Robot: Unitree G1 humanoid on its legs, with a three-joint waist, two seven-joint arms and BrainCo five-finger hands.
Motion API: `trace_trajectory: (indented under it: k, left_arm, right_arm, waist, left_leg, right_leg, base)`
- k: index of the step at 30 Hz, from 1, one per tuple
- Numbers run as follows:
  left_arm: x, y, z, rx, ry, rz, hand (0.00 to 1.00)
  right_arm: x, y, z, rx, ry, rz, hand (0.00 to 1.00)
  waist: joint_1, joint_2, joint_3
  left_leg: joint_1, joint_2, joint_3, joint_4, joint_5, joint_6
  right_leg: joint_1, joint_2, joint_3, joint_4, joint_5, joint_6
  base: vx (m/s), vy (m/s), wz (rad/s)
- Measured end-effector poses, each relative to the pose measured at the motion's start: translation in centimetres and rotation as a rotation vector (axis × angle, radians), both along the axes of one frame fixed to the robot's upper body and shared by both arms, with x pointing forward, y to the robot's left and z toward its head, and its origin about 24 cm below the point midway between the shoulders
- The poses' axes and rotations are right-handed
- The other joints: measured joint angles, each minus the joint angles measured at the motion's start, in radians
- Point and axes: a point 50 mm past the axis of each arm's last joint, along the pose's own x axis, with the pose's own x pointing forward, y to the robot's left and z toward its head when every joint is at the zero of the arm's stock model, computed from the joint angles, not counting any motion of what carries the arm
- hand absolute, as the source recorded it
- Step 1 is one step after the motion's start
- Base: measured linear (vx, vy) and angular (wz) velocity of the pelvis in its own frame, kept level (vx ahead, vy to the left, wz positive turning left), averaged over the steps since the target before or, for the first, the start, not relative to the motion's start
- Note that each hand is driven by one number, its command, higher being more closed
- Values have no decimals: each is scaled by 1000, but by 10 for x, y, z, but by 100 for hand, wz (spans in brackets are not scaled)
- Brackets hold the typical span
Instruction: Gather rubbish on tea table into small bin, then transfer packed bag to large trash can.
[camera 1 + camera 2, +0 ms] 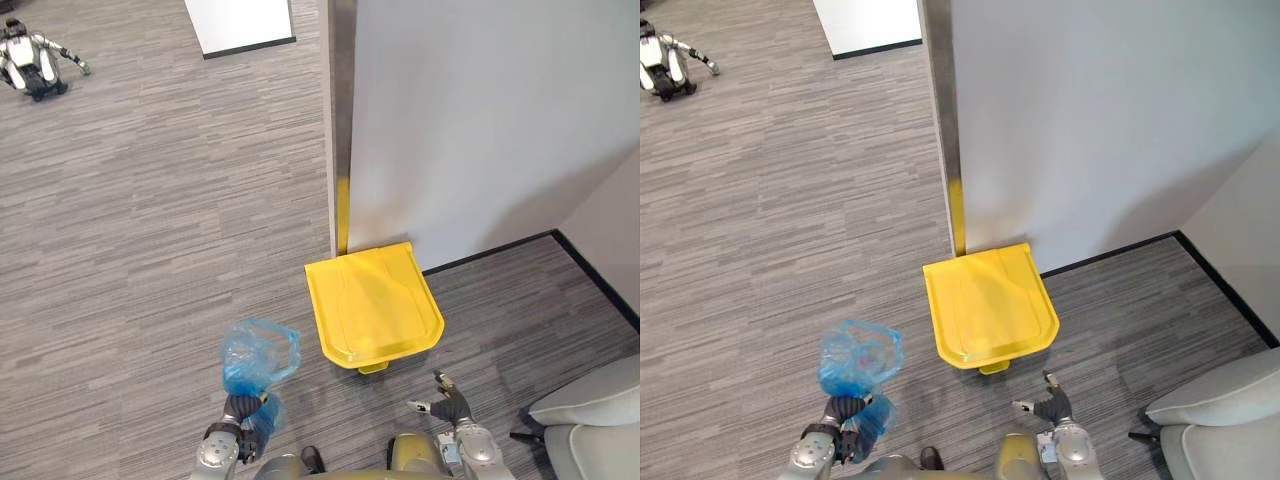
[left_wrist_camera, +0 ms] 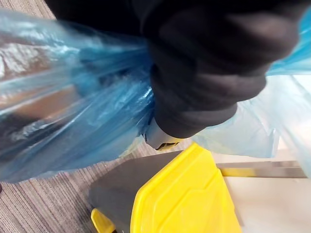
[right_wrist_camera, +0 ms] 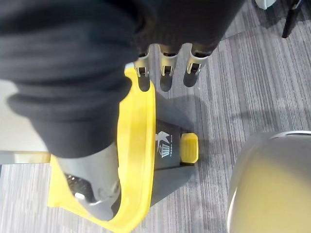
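A blue plastic rubbish bag (image 1: 258, 358) hangs bunched up in my left hand (image 1: 247, 415), low on the left; the fingers are curled round its gathered plastic (image 2: 73, 116). The large trash can (image 1: 372, 302) has a shut yellow lid and a yellow foot pedal (image 3: 189, 147); it stands against the grey wall just ahead and right of the bag. My right hand (image 1: 447, 402) hovers open in front of the can's near right corner, fingers (image 3: 164, 73) straight and holding nothing.
A grey wall panel (image 1: 480, 110) with a metal corner post (image 1: 340, 120) rises behind the can. A pale grey seat (image 1: 590, 420) sits at the lower right. Another small robot (image 1: 35, 60) is upright on the carpet at the far left. Open carpet spreads to the left.
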Motion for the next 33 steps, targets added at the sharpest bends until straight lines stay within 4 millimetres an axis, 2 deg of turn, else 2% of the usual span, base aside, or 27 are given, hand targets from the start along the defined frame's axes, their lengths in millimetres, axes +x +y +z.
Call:
trace_trajectory:
  k: [1,4,6,10,15,26,33]
  left_arm:
    - [0,5,1,16,-1,-1,100]
    - [-4,-6,-4,-18,19,3,100]
    - [-3,-11,-5,-34,17,6,100]
    - [-3,-11,-5,-36,16,12,100]
    - [-9,-11,-9,-38,44,17,100]
    - [-12,-9,-11,-24,58,32,100]
    - [-19,-8,-14,-22,75,37,100]
  right_arm:
    - [0,1,0,-5,0,8,0]
    - [5,-11,3,-49,-7,13,0]
    - [-1,-15,0,-63,15,0,0]
    - [-2,-16,0,-61,14,-19,0]
    - [-7,-20,-1,-61,24,-49,0]
    - [-15,-13,-8,-30,56,-75,0]
    - [-15,-13,-8,-32,56,-76,0]
  waist:
    - [2,-37,-9]
    - [-2,3,-3]
    - [0,13,-5]
    - [3,14,-7]
    - [4,14,-14]
    - [8,9,-34]
    - [12,-11,-46]
  left_leg:
    - [-3,-10,-4,4,0,-5]
    - [-7,18,-20,0,2,-24]
    - [7,32,-37,-12,10,-38]
    - [30,50,-39,-56,21,-54]
    - [42,44,-42,-62,23,-57]
    - [46,29,-59,-99,49,-42]
    - [37,22,-56,-138,75,-44]
  right_leg:
    - [-4,4,-1,-102,58,-39]
    - [46,39,-29,-198,78,-60]
    - [90,64,-51,-254,95,-69]
    - [137,99,-56,-354,144,-75]
    - [204,102,-57,-477,213,-60]
    - [230,107,-61,-553,275,-62]
    - [198,109,-50,-563,299,-66]
  base:
    - [117,-120,9]
    - [115,-112,1]
    - [80,-94,13]
    - [37,-24,-1]
    - [-1,45,0]
    - [-73,8,2]
    - [-88,-12,-6]
